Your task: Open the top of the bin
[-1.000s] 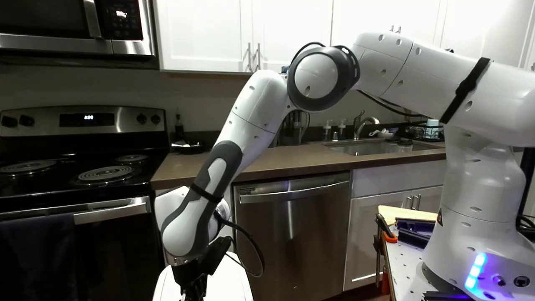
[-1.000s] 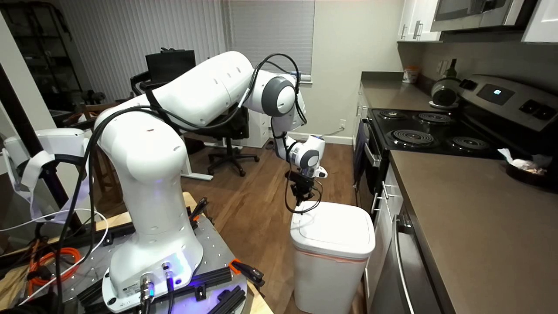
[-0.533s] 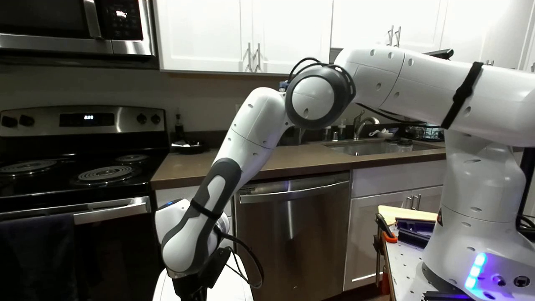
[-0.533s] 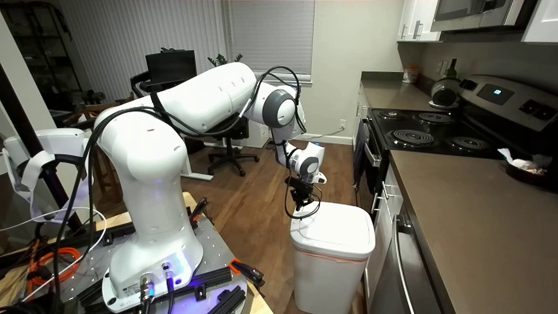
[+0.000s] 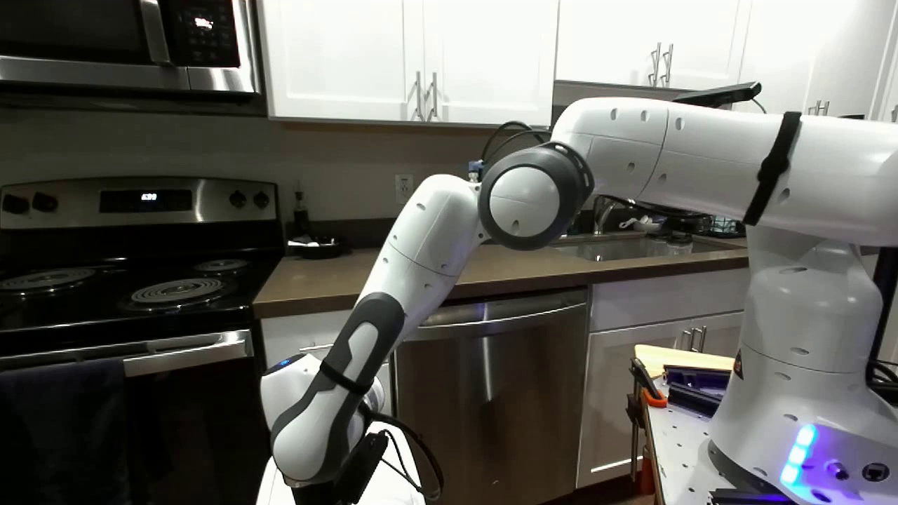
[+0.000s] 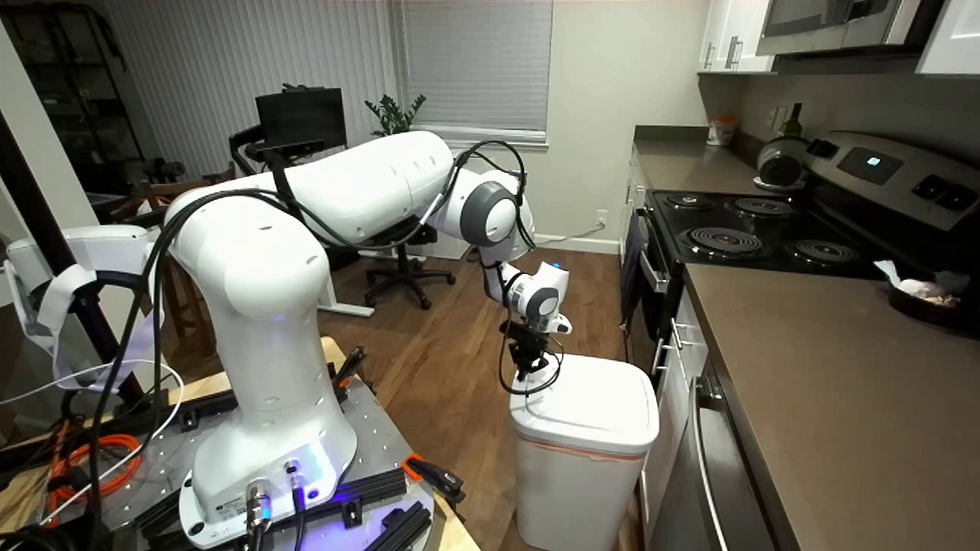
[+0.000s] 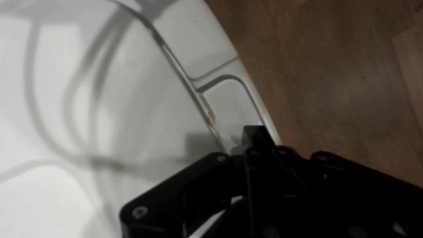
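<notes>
The white bin (image 6: 578,490) stands upright on the floor with its white top (image 6: 601,390) lying closed on it. The top also shows behind the arm in an exterior view (image 5: 389,484) and fills the left of the wrist view (image 7: 142,109). My gripper (image 7: 257,135) points down, its dark fingers together with nothing seen between them. The tips are over a recessed panel (image 7: 231,102) in the bin's edge, beside the seam of the top. In an exterior view the gripper (image 6: 524,375) is at the top's near-arm edge; contact cannot be told.
The dishwasher (image 5: 491,400) and the counter (image 6: 796,367) run along one side of the bin. The stove (image 6: 727,237) stands farther along. The robot's table (image 6: 398,459) holds clamps and black rails. Wooden floor (image 7: 330,66) lies beyond the bin's edge.
The arm has lowered steadily, and my gripper has come down to the edge of the top. The bin and its top have not moved.
</notes>
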